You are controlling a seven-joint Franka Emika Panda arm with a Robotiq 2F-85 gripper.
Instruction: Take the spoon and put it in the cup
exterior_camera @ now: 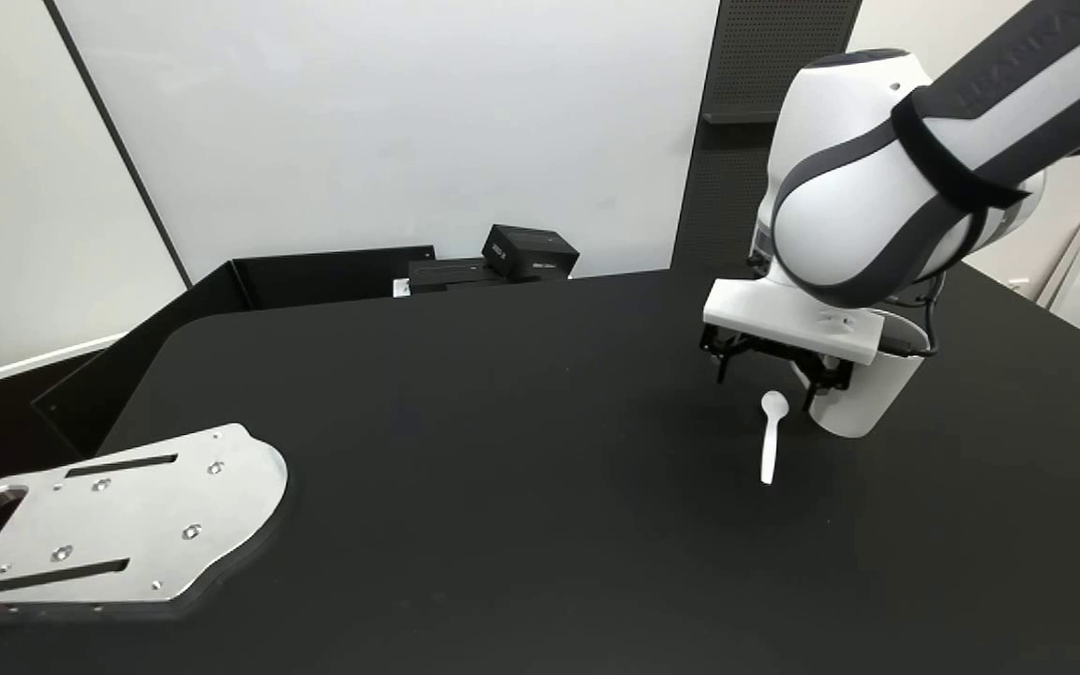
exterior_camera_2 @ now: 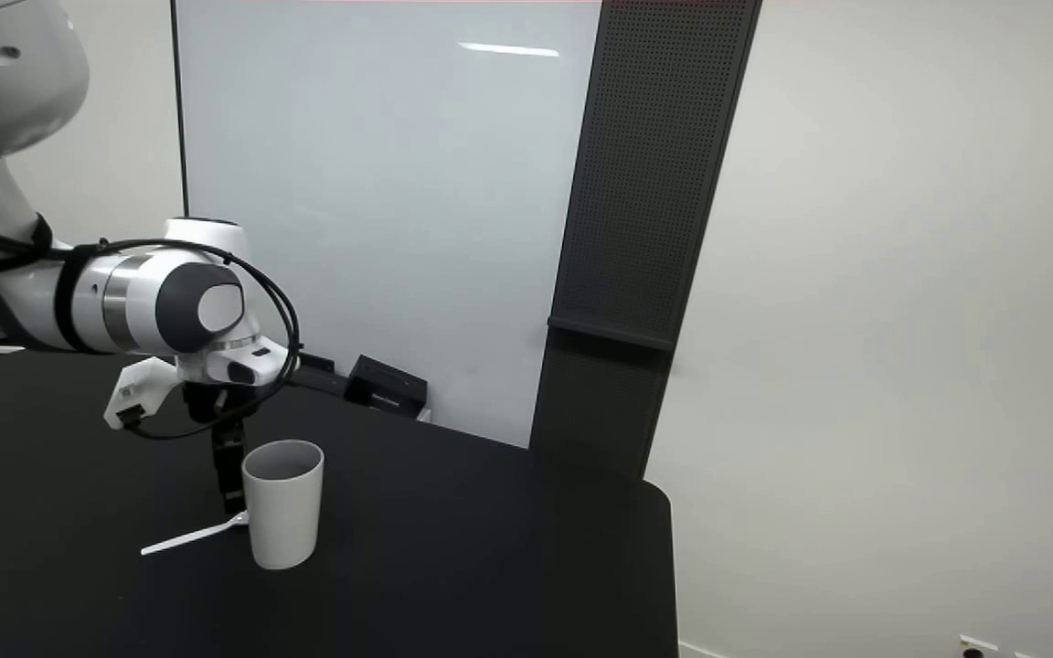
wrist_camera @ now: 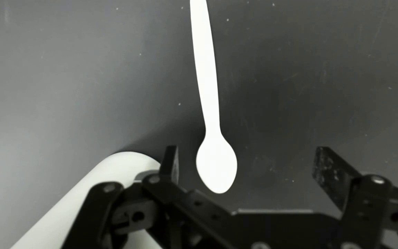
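Observation:
The white spoon (exterior_camera: 770,441) lies flat on the black table in both exterior views (exterior_camera_2: 193,537). In the wrist view the spoon (wrist_camera: 208,86) has its bowl toward the gripper and its handle running off the top edge. The white cup (exterior_camera: 863,403) stands upright beside the spoon's bowl end, and it also shows in an exterior view (exterior_camera_2: 284,512) and at the wrist view's lower left (wrist_camera: 67,211). Its handle is not clearly visible. My gripper (exterior_camera: 765,386) is open and empty above the bowl. In the wrist view the gripper (wrist_camera: 247,164) has its left finger between bowl and cup.
The black table (exterior_camera: 465,487) carries a silver metal plate (exterior_camera: 137,525) at the far side from the cup. Black boxes (exterior_camera: 531,253) sit at the back edge, also seen in an exterior view (exterior_camera_2: 387,386). The cup stands very close to a gripper finger.

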